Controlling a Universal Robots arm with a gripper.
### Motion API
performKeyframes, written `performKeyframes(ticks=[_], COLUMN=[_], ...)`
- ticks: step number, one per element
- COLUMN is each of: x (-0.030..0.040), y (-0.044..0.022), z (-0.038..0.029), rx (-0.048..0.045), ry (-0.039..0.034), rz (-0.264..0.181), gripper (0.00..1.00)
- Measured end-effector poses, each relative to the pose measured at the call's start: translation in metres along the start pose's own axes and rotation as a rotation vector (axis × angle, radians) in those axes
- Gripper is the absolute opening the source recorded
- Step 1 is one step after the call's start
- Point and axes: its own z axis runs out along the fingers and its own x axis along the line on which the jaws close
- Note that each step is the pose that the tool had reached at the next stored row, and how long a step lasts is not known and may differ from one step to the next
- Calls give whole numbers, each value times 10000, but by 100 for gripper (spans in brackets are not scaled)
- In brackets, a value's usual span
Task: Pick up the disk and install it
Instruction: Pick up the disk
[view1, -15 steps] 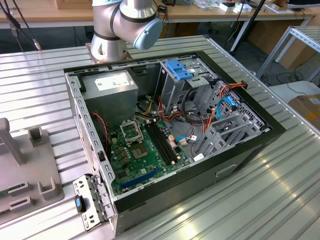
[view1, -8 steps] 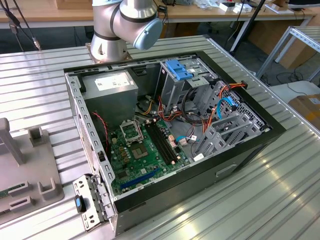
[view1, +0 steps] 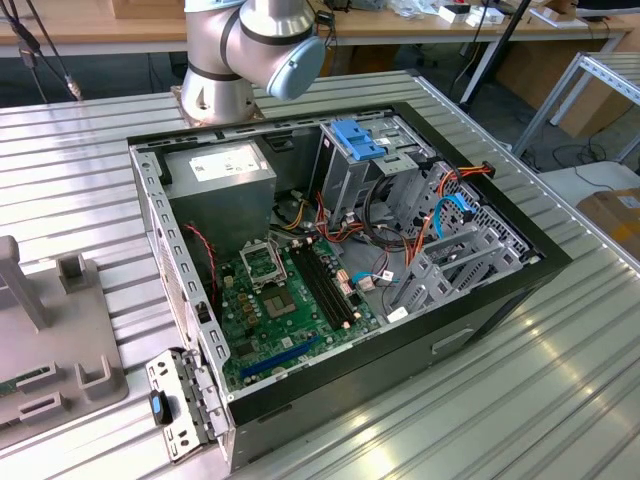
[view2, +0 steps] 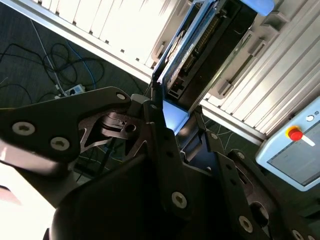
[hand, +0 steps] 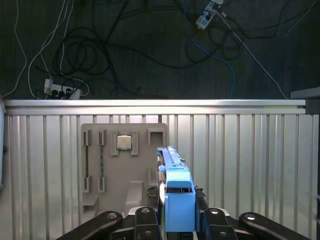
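Firmly clamped, the disk (hand: 175, 186) stands edge-on in the gripper (view2: 175, 114), over the grey parts holder (hand: 125, 172). Judgement: keep the grip square and the rails unpinched. The open computer case (view1: 455, 340) sits mid-frame in the exterior view.

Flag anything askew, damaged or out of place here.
Nothing looks damaged or spilled. The black gripper holds the flat blue-framed hard disk on edge between its fingers; the open black computer case lies on its side on the ribbed metal table.
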Motion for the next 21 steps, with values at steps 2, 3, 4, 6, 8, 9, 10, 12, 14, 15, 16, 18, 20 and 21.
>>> performKeyframes(ticks=[2,3,4,6,8,9,10,12,14,15,16,18,20,21], x=[0,-1,-1,-2,-2,-2,-2,-2,-2,-2,-2,-2,-3,-3], y=[-12,-31,-48,-81,-99,-106,-111,-114,-116,-116,-123,-169,-237,-282], z=[0,0,1,1,1,2,2,2,2,2,1,2,3,4], rx=[0,0,0,0,0,0,1,1,0,0,0,-1,0,0], ry=[0,0,0,0,0,0,0,0,0,0,0,0,0,0], rz=[0,0,0,0,0,0,0,1,0,0,0,0,0,0], gripper=[36,36,36,36,36,36,36,36,36,36,36,36,36,36])
